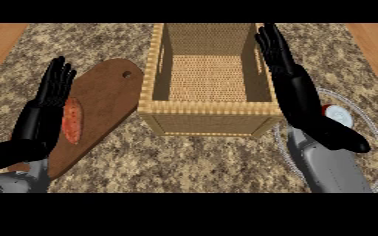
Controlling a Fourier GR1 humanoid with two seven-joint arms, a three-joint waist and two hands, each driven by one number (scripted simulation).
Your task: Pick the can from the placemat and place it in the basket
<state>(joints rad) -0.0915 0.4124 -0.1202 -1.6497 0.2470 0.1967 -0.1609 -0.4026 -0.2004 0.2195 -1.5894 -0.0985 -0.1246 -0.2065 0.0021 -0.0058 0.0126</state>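
Nothing of the task is done, as far as this view shows. The can (338,114) stands on the round placemat (353,103) at the right middle of the frame, showing only its pale top and a strip of red, with the rest hidden behind the right arm. The woven basket (210,108) sits in the upper centre, and its floor shows bare weave with no can inside. So the grasp, the lift, the carry to the left and the release are all left to do. The right hand (293,82) is flat and spread open, its fingers straight and pointing toward the top of the frame along the basket's right wall. Whether it touches that wall I cannot tell. It holds nothing, and its fingertips lie well above the can in the frame, so I judge it must draw back toward the lower right and turn before it can close round the can. The left hand (43,111) rests open with fingers up at the left edge, over the rim of a wooden cutting board (111,92) that carries a reddish piece of food (71,121). All of this lies on the speckled counter (207,167).
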